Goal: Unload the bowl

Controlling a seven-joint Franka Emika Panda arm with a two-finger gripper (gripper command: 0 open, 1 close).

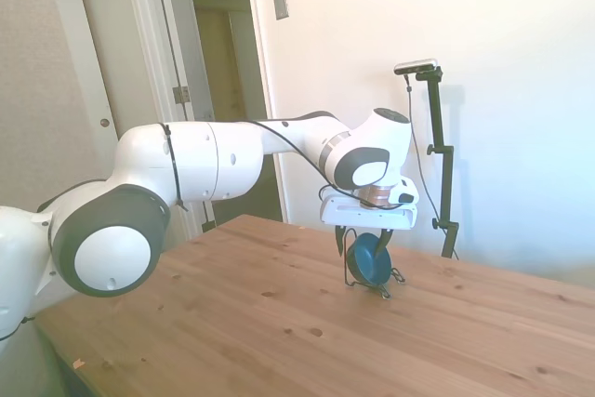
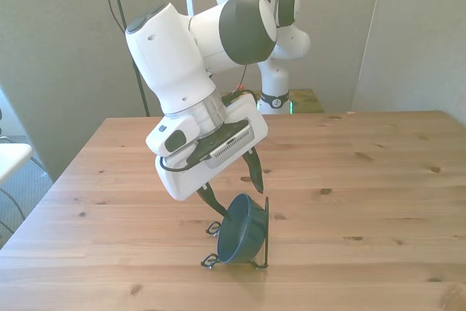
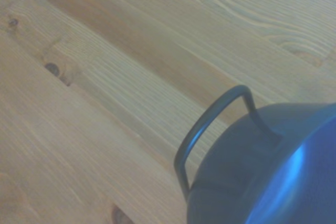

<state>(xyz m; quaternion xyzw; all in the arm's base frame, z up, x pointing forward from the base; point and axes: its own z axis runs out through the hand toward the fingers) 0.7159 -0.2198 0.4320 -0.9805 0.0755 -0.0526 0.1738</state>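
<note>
The claw [image 2: 231,196] hangs tilted just above the bowl [image 2: 242,231], its two dark fingers spread, one reaching down to the bowl's upper rim and the other standing clear on the far side; whether the nearer finger actually touches the rim cannot be told. The step in hand looks like taking hold of the bowl to lift it out of the rack [image 2: 263,232]. To do it well, the claw should settle so that the rim's wall runs between the fingers, one inside the hollow and one against the outer curve, then close firmly, since a glazed curved wall will likely slip under a shallow pinch. The lift should probably follow the line of the upright wire, up and away from it, so the bowl does not hook the loop and drag the light rack across the desk [image 2: 364,180]. The bowl stands on edge directly below the claw, leaning in the thin black rack, small, round, dark blue outside with a teal-blue hollow. In the wrist view its smooth curved side [image 3: 273,177] shows a soft sheen, with a wire loop [image 3: 210,124] arching just beside it.
</note>
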